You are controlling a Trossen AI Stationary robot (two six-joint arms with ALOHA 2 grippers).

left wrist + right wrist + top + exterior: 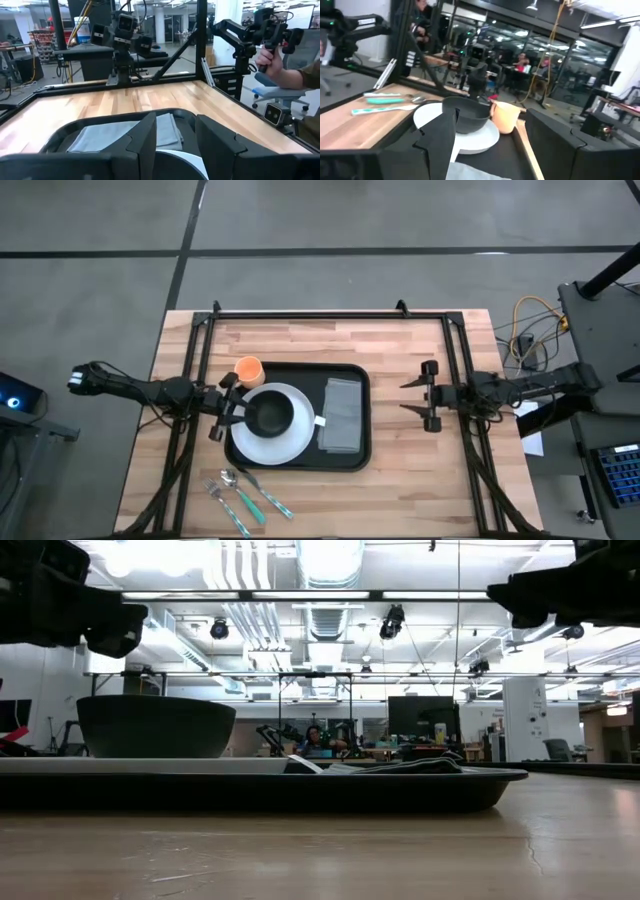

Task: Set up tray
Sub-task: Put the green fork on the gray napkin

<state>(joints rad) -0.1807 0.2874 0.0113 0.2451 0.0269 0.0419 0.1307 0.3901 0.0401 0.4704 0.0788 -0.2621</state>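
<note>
Left gripper (232, 408) hovered part-open, empty, by the bowl (270, 412) stacked on the plate (272, 442) in the tray (352, 461); right gripper (412, 396) waited part-open, empty.

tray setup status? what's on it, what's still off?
Done: white plate with dark bowl and folded grey napkin sit on the black tray.
In hand: nothing; left gripper hangs open at the bowl's edge, right gripper waits open beside the tray.
Left: orange cup at the tray's rim and the cutlery on the table.
</note>
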